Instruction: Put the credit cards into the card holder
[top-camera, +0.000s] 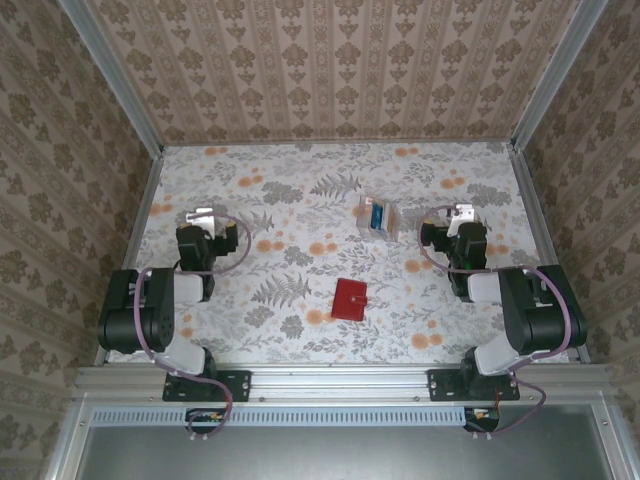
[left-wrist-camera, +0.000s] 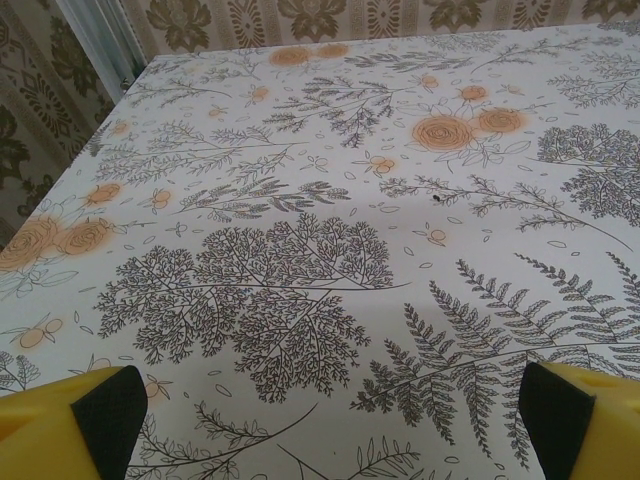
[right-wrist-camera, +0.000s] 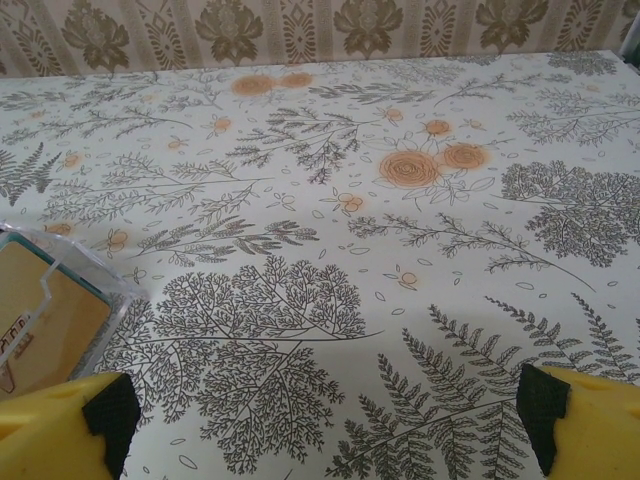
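Top external view: my left tool (top-camera: 203, 217) and right tool (top-camera: 459, 214) both stand wide, holding nothing. The holder (top-camera: 350, 299) lies on the desk (top-camera: 300, 180) at 6 o'clock of centre and appears closed. The cards (top-camera: 377, 213) sit in a clear box (top-camera: 391, 223) at 1 o'clock, at the right tool's 9 o'clock. Step in hand: approach, no grasp made. Next move, as I judge it: open the holder, then draw one card from the box.

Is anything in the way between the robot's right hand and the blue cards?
The blue cards sit inside a small clear box, so its walls are around them. Otherwise only bare table lies between the box and the open right hand.
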